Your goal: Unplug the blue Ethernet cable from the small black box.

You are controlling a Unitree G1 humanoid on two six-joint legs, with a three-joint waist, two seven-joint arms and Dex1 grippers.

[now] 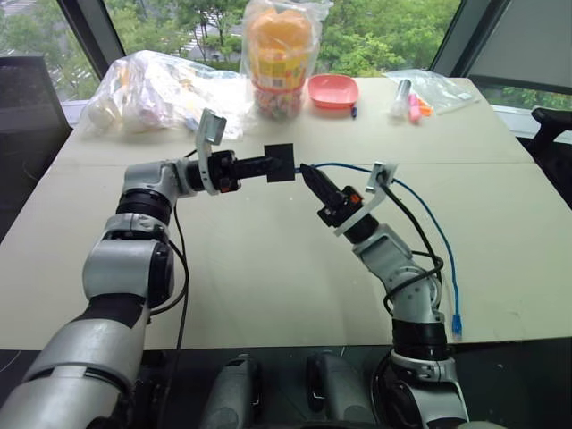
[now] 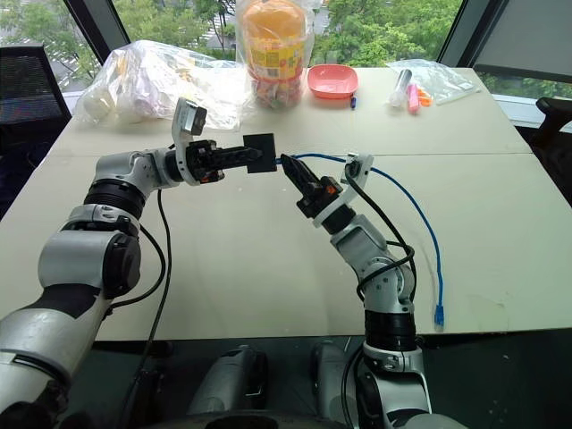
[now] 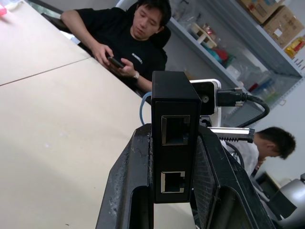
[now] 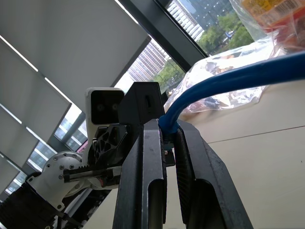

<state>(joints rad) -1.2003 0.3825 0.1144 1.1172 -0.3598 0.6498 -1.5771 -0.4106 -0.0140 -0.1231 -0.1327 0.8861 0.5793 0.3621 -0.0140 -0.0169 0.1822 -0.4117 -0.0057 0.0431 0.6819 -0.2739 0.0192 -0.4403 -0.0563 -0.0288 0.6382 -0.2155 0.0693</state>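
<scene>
While your left gripper [image 1: 268, 166] clamps the small black box [image 1: 280, 163] above the worktop [image 1: 268, 268], your right gripper's [image 1: 308, 175] jaws pinch the blue Ethernet cable [image 1: 444, 250] beside it.

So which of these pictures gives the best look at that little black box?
The left wrist view: the small black box stands close up between the left gripper fingers, both its ports facing the camera and empty. The head views show it as a small dark square, held above the table. The right wrist view shows it partly, behind the right gripper clamping the blue Ethernet cable.
</scene>
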